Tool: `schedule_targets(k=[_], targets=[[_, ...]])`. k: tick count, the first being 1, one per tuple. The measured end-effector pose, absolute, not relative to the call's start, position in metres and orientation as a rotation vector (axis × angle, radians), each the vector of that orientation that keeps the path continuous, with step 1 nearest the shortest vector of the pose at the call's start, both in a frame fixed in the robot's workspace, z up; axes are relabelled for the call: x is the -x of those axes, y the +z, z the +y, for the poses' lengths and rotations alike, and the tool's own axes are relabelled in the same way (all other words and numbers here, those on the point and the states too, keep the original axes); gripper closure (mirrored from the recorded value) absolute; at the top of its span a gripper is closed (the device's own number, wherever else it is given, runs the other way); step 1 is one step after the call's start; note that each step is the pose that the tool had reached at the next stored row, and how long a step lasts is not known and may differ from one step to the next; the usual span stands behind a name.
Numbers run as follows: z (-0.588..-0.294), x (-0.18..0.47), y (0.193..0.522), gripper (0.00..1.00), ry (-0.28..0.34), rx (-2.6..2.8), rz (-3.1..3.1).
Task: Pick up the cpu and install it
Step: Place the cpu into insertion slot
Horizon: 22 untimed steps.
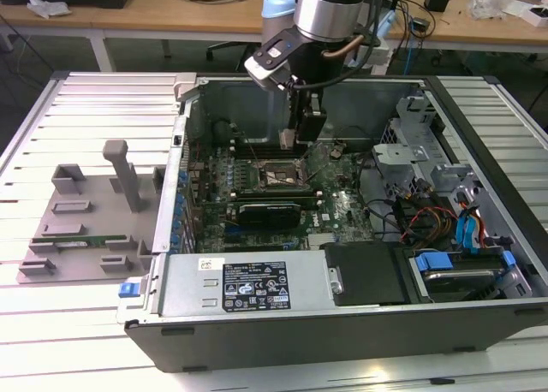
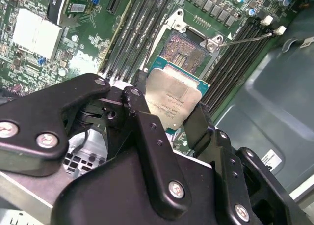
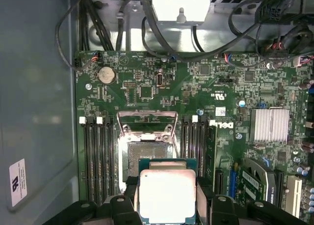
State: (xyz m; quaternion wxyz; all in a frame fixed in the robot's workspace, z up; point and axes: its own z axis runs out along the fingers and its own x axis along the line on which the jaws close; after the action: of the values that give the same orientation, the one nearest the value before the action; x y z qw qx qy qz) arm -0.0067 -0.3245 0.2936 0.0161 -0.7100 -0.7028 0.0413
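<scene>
The cpu (image 2: 171, 99) is a flat square chip with a silvery top and a thin green edge. My gripper (image 2: 169, 121) is shut on it, one black finger (image 2: 140, 114) on each of two opposite sides. In the first wrist view the cpu (image 3: 167, 195) hangs between the fingers (image 3: 203, 198), just off the open socket (image 3: 146, 156), whose metal load frame (image 3: 147, 122) is swung up. In the exterior view my gripper (image 1: 300, 137) reaches down inside the computer case, a little above the socket (image 1: 278, 176) on the green motherboard.
The open case (image 1: 479, 135) lies on a slatted table. Memory slots (image 3: 95, 156) flank the socket, and a black graphics card (image 1: 270, 210) sits beside it. Cables (image 1: 419, 216) and drive bays fill the exterior view's right. A grey fixture tray (image 1: 86, 212) stands outside the case, at that view's left.
</scene>
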Motion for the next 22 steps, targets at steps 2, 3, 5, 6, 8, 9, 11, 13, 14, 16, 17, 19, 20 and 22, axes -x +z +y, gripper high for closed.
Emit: schedule_targets(k=[2, 3, 5, 6, 8, 9, 11, 13, 14, 16, 17, 19, 20, 22], targets=[[-0.3245, 0.0066, 0.2936, 0.45, 0.131, 2.224, -2.171], [-0.3245, 0.0066, 0.2936, 0.45, 0.132, 2.23, -2.165], [-0.3245, 0.0066, 0.2936, 0.45, 0.134, 2.242, -2.155], [-0.3245, 0.0066, 0.2936, 0.45, 0.135, 2.248, -2.149], [-0.3245, 0.0066, 0.2936, 0.45, 0.136, 2.262, -2.135], [-0.3245, 0.0066, 0.2936, 0.45, 0.137, 2.267, -2.13], [-0.3245, 0.0066, 0.2936, 0.45, 0.138, 2.276, -2.121], [-0.3245, 0.0067, 0.2936, 0.45, 0.139, 2.29, -2.106], [-0.3245, 0.0066, 0.2935, 0.45, 0.139, 2.302, -2.093], [-0.3245, 0.0066, 0.2935, 0.45, 0.138, 2.326, -2.064], [-0.3245, 0.0066, 0.2936, 0.45, 0.138, 2.335, -2.053], [-0.3245, 0.0066, 0.2935, 0.45, 0.138, 2.358, -2.026], [-0.3245, 0.0066, 0.2936, 0.45, 0.138, 2.369, -2.013], [-0.3245, 0.0066, 0.2935, 0.45, 0.138, 2.37, -2.011]])
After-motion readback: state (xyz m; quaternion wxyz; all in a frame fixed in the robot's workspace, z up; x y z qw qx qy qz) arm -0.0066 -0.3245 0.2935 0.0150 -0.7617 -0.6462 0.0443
